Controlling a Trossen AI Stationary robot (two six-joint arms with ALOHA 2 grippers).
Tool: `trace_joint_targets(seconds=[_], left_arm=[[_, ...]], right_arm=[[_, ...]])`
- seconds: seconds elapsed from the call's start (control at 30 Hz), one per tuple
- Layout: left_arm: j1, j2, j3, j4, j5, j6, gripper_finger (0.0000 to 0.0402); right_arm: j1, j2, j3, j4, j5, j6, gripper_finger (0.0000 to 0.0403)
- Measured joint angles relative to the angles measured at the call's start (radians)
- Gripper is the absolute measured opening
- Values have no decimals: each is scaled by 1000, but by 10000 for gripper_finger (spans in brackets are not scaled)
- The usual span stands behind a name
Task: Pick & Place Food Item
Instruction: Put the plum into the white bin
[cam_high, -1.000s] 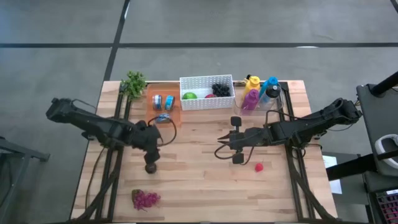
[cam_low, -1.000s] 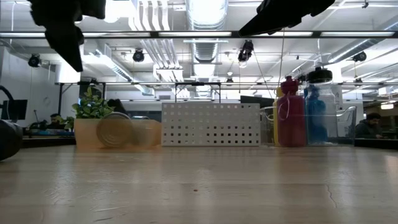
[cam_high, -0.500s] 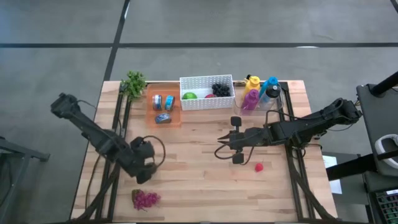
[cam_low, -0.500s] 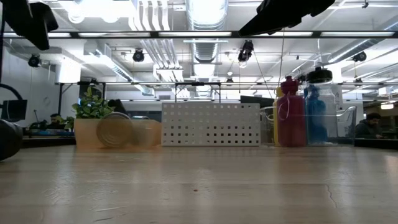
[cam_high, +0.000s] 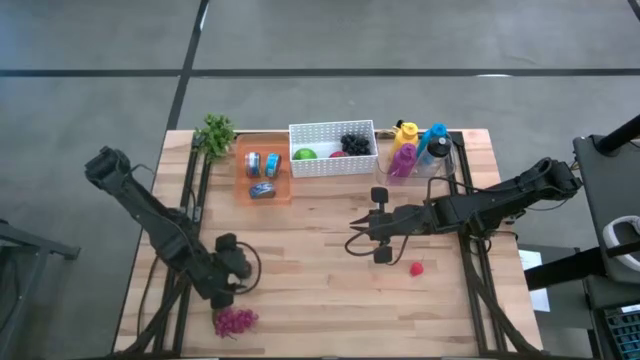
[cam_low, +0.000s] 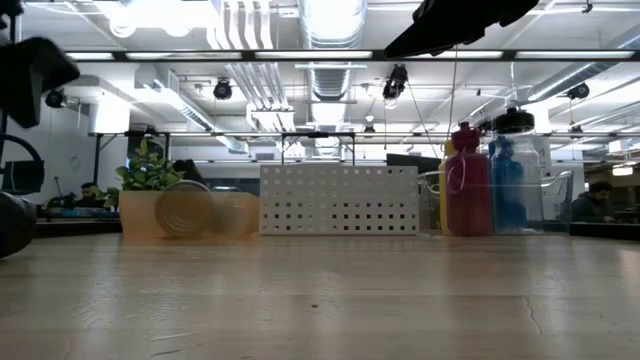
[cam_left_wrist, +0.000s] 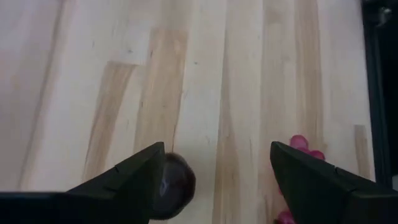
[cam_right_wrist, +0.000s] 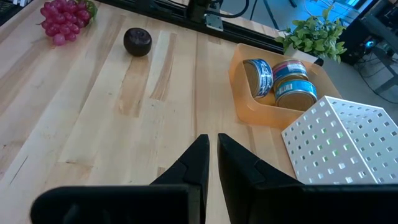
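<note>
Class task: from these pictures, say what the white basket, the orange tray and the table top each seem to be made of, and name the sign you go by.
Basket: probably rigid plastic, matte white, walls in an even grid of small holes.
Tray: likely plastic, smooth and slightly see-through orange.
Table: wood, pale planks with visible grain and darker streaks.

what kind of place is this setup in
Probably a robotics lab in an open-plan office: the wooden table sits on grey concrete floor, exposed ceiling ducts and strip lights run overhead, and desks with monitors fill the room behind.
</note>
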Motion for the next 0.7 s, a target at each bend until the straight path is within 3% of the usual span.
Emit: trace_joint_targets(seconds=[0.47,0.7], left_arm=[[32,0,-77,15,36,-243,318],[97,0,-77,20,131,-351,325]], right_arm=[[0,0,0,0,0,0,28],[0,0,0,0,0,0,28]])
